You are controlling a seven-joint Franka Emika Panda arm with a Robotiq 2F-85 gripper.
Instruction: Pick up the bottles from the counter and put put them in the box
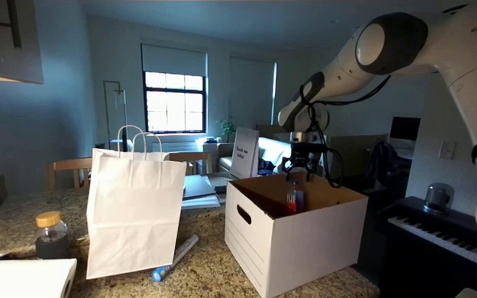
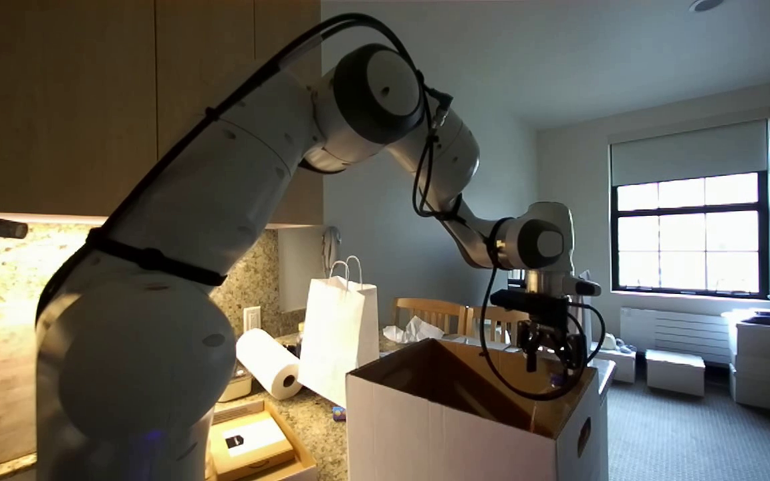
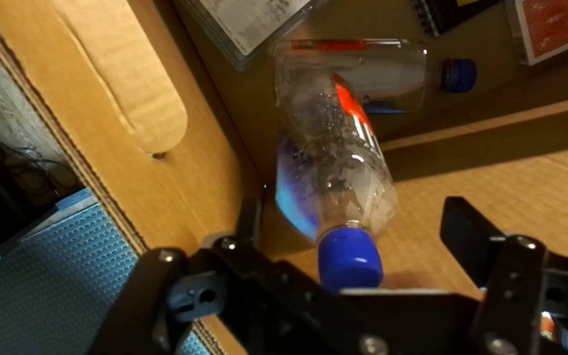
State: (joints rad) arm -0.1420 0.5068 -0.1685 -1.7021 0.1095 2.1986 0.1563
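The white cardboard box (image 1: 317,248) with brown inside stands on the speckled counter (image 1: 205,265). It shows in both exterior views (image 2: 452,427). A clear bottle (image 3: 338,167) with a blue cap and red label stands in the box, slightly tilted in the wrist view. It also shows above the rim in an exterior view (image 1: 295,200). A second clear blue-capped bottle (image 3: 397,74) lies on its side on the box floor. My gripper (image 3: 355,219) is open over the box; its fingers are either side of the standing bottle's cap, with gaps. It shows in both exterior views (image 1: 298,176) (image 2: 551,364).
A card deck (image 3: 560,27), a black notebook (image 3: 449,17) and a clear case (image 3: 249,22) lie inside the box. A white paper bag (image 1: 137,215), a tube (image 1: 176,258), a jar (image 1: 51,238), a paper roll (image 2: 268,364) and an open brown box (image 2: 301,461) stand nearby.
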